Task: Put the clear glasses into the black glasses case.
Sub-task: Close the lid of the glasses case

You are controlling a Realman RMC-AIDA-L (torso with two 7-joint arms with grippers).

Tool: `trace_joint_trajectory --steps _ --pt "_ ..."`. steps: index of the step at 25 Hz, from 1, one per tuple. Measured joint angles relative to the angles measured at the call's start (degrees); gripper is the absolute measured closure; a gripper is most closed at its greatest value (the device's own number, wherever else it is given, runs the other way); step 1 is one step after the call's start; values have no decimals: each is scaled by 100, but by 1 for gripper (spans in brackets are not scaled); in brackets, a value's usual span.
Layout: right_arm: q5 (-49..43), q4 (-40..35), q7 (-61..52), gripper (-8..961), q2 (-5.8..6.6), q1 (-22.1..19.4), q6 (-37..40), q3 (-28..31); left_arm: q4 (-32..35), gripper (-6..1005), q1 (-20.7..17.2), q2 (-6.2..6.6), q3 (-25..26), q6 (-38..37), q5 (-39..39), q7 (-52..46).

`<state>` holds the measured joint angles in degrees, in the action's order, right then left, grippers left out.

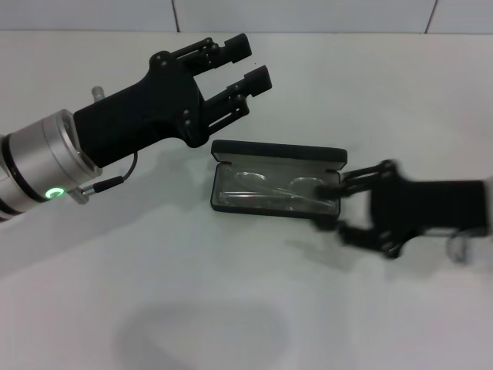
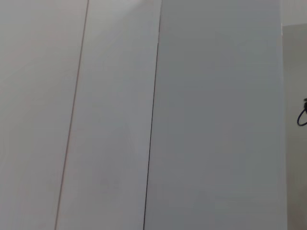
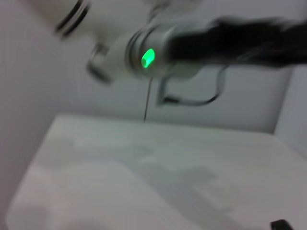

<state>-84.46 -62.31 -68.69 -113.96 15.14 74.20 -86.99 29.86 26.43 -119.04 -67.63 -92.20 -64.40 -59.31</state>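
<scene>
Glasses (image 1: pixel 273 190): lying lengthwise in open case (image 1: pixel 277 156). Right gripper (image 1: pixel 344 202): at case's right end, fingers apart. Left gripper (image 1: pixel 245 71): raised behind, fingers apart.

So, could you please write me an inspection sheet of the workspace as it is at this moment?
Surface: white table, bare apart from the job's things.
Job's things: black glasses case lies open, lid raised at the back; the clear glasses lie inside on the grey lining.
Clutter: nothing seen.
Grippers: left gripper is raised above the table behind the case's left end, fingers open and holding nothing. Right gripper is at the case's right end, fingers spread, blurred; contact with the case cannot be told.
Cables: thin black cable loops under the left wrist.
Surroundings: white wall panels behind the table.
</scene>
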Motion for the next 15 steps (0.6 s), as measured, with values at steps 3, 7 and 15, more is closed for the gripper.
trace_joint_trajectory --steps 3,7,15 --pt "-1 938 27 558 6 356 1202 1362 -4 488 -13 5 8 61 0 -4" --pt "0 2148 176 553 127 684 2171 3023 -45 488 71 4 -13 581 -13 -37" --pt "61 2580 244 541 -129 441 1537 4891 -123 488 802 -56 -34 2658 -1040 -816"
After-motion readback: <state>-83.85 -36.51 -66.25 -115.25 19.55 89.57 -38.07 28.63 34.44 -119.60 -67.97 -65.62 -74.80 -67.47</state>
